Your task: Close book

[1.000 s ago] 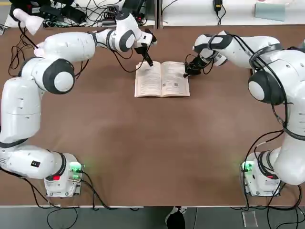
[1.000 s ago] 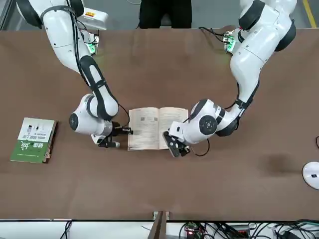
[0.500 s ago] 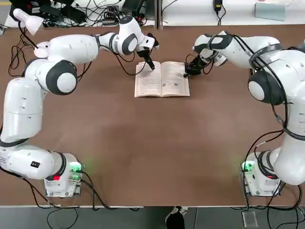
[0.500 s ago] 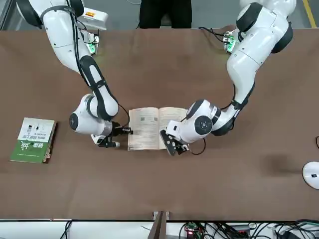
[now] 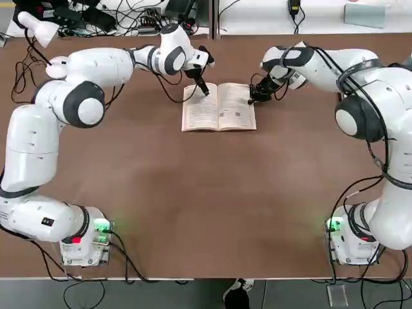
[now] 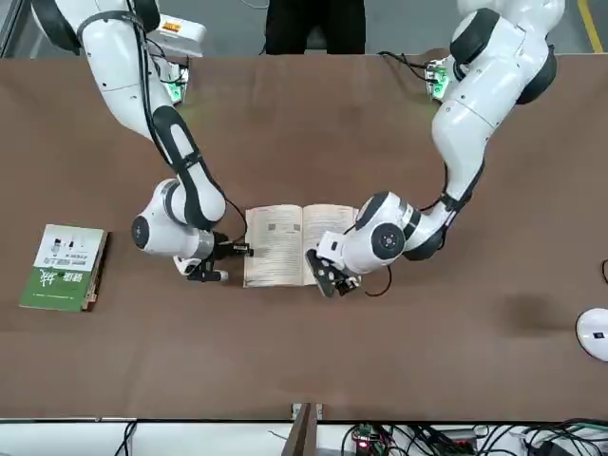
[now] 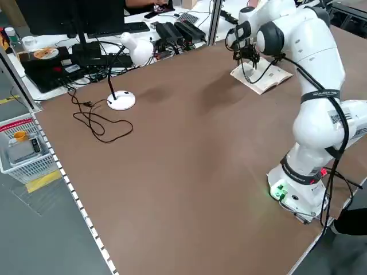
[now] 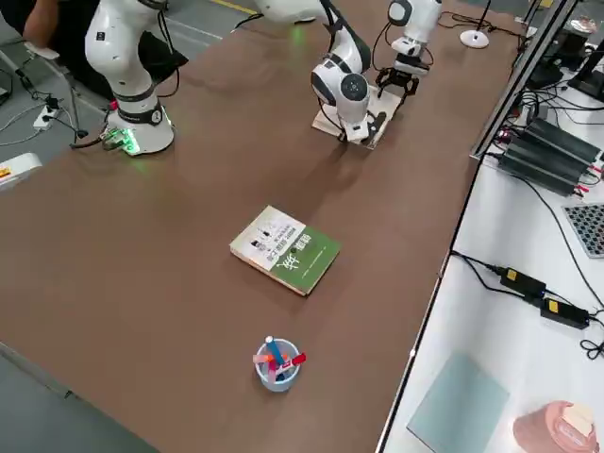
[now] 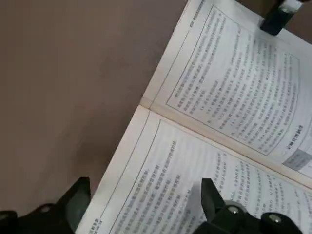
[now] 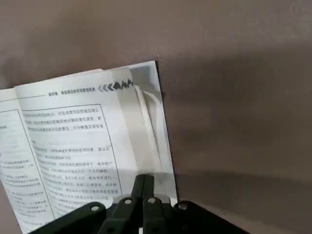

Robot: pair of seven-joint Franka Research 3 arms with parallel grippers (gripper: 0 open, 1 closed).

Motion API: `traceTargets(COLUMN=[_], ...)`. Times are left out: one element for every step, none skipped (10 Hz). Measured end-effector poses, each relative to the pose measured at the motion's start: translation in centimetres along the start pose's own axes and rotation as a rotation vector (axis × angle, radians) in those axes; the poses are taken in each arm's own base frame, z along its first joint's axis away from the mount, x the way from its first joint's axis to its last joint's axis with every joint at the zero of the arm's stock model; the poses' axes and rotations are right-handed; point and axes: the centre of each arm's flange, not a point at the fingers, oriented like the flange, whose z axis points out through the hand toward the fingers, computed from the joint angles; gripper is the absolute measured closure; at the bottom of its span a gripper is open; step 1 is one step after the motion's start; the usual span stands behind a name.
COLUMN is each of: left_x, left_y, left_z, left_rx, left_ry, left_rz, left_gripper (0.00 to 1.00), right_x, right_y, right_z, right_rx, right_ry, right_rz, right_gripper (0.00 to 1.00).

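Matt cream paper book on smooth matt brown table.

I can't see the book's cover, which faces the table; my left wrist view cuts off its pages.

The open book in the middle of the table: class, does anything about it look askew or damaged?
No damage shows. The open book lies flat, pages up, slightly skewed to the table edge. The left pincer is open astride its far corner; the right pincer is shut at the opposite edge.
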Motion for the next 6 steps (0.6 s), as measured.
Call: traceTargets(left_x=[0.0, 0.0, 0.0, 0.1, 0.2, 0.3], left_y=[-0.2, -0.3, -0.7, -1.1, -1.6, -2.1], left_z=[-0.1, -0.3, -0.6, -1.1, -1.7, -2.2], left_rx=[-0.012, -0.025, -0.032, -0.03, -0.025, -0.019], left_ry=[0.012, 0.025, 0.04, 0.056, 0.068, 0.077], left_rz=[-0.011, -0.021, -0.022, -0.017, -0.012, -0.009], left_gripper=[0.0, 0.0, 0.0, 0.0, 0.0, 0.0], right_x=[0.0, 0.0, 0.0, 0.0, 0.0, 0.0], right_y=[0.0, 0.0, 0.0, 0.0, 0.0, 0.0], right_z=[0.0, 0.0, 0.0, 0.0, 0.0, 0.0], right_rx=[0.0, 0.0, 0.0, 0.0, 0.0, 0.0], right_ry=[0.0, 0.0, 0.0, 0.0, 0.0, 0.0], right_rz=[-0.001, -0.004, -0.005, -0.006, -0.007, -0.008], right_gripper=[0.99, 0.99, 0.99, 0.99, 0.99, 0.99])
